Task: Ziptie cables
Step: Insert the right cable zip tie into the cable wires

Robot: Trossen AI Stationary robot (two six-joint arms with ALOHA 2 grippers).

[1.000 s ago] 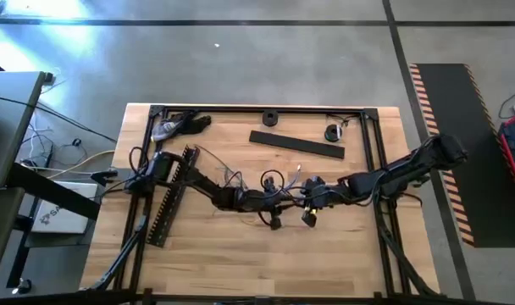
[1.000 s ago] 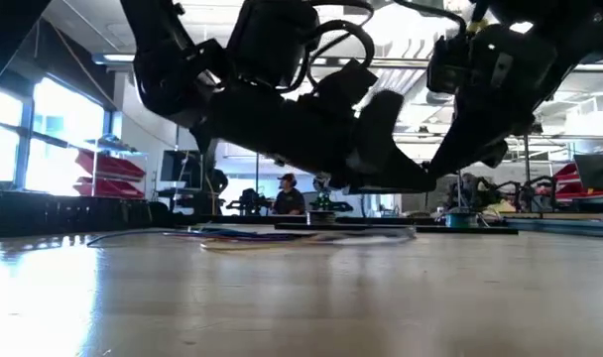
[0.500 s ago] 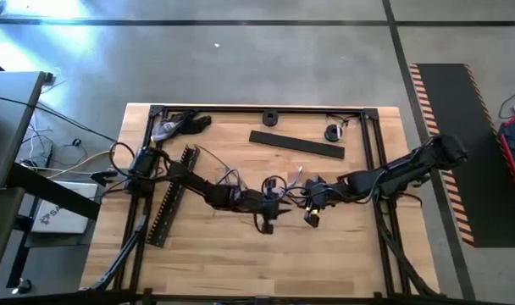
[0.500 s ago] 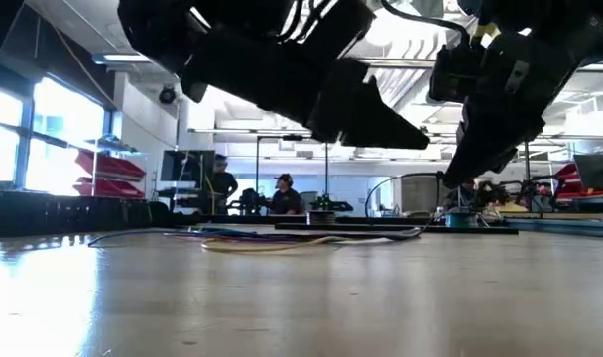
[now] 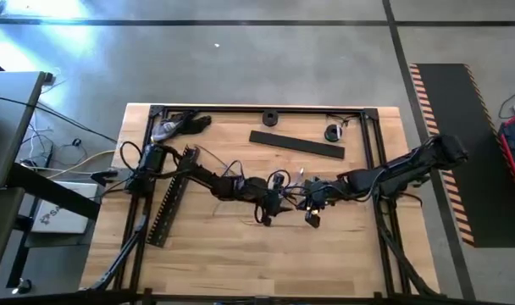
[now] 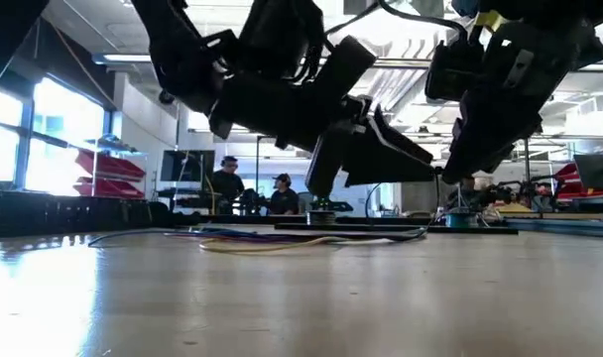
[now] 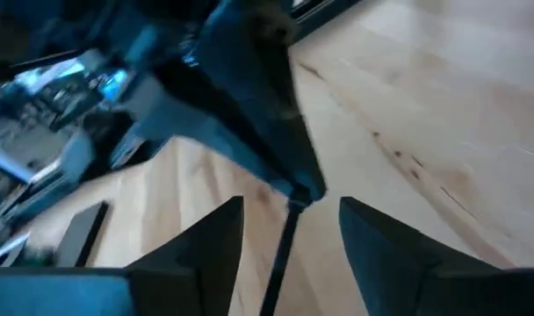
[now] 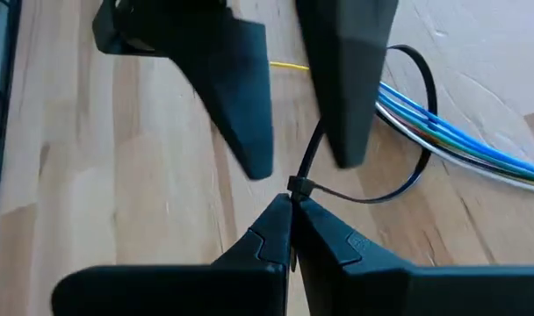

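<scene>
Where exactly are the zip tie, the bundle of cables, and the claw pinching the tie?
zip tie [image 8: 406, 180], right wrist view, on its black loop.
cables [image 8: 478, 149], right wrist view, on the blue strands.
right claw [image 8: 291, 219], right wrist view, at its closed tips.

Table [image 5: 224, 263] is pale wood, planked, with a smooth satin finish that shines at low angle. Right gripper [image 8: 291, 209] fingers [image 8: 337, 241] are matt black plastic, pinched on a thin glossy black plastic ziptie [image 8: 407, 180]. Just beyond them, left gripper [image 8: 289, 132] fingers [image 8: 241, 88] are the same matt black plastic. Cables [image 8: 460, 145] beside the ziptie loop look plastic-sheathed, smooth and slightly glossy. Table frame [image 5: 266, 108] looks like matt black metal. Strip [image 5: 296, 144] farther off is matt black.
</scene>
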